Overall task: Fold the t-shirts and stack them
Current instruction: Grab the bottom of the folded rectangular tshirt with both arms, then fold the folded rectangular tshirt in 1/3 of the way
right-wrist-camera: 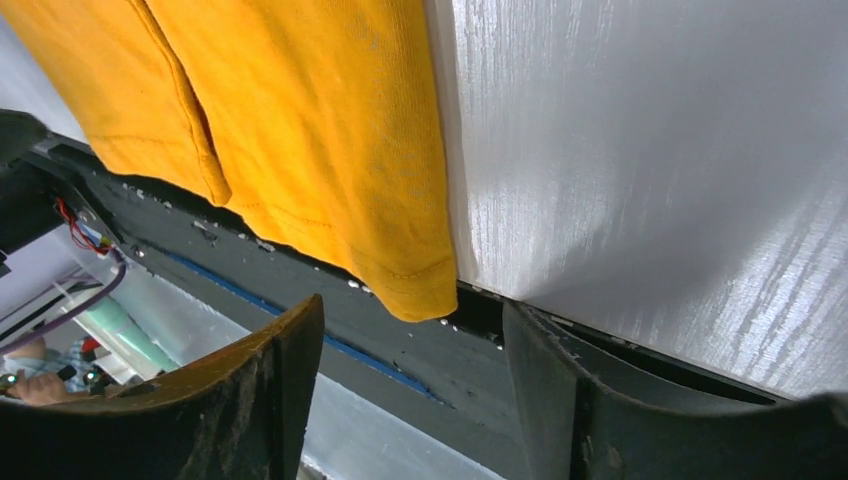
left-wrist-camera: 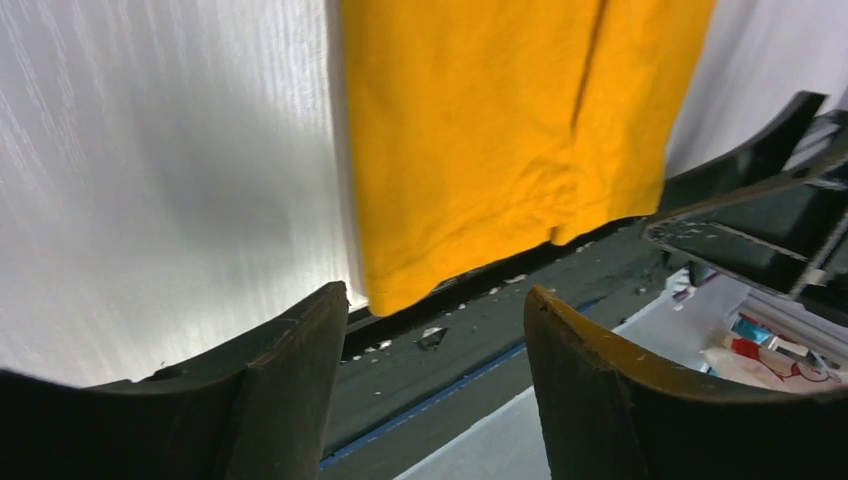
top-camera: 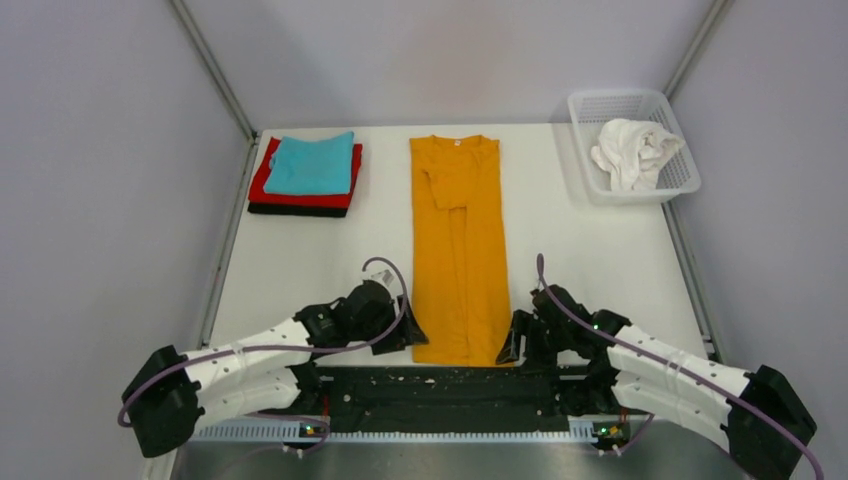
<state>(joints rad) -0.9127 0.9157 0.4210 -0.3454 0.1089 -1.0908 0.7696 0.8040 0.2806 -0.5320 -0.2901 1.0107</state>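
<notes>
The orange t-shirt point(top-camera: 459, 245) lies folded lengthwise into a long strip down the middle of the table, collar at the far end, hem at the near edge. My left gripper point(top-camera: 412, 335) is open and empty beside the hem's left corner point(left-wrist-camera: 395, 290). My right gripper point(top-camera: 510, 345) is open and empty beside the hem's right corner point(right-wrist-camera: 425, 295). A folded stack sits at the far left: the teal shirt point(top-camera: 312, 165) on top, the red shirt point(top-camera: 262, 180) under it, the black shirt point(top-camera: 295, 210) at the bottom. The white shirt point(top-camera: 632, 152) lies crumpled in the basket.
The white mesh basket point(top-camera: 600, 105) stands at the far right corner. A black strip point(top-camera: 450, 385) runs along the near table edge between the arm bases. Grey walls close in the table on the left, right and back.
</notes>
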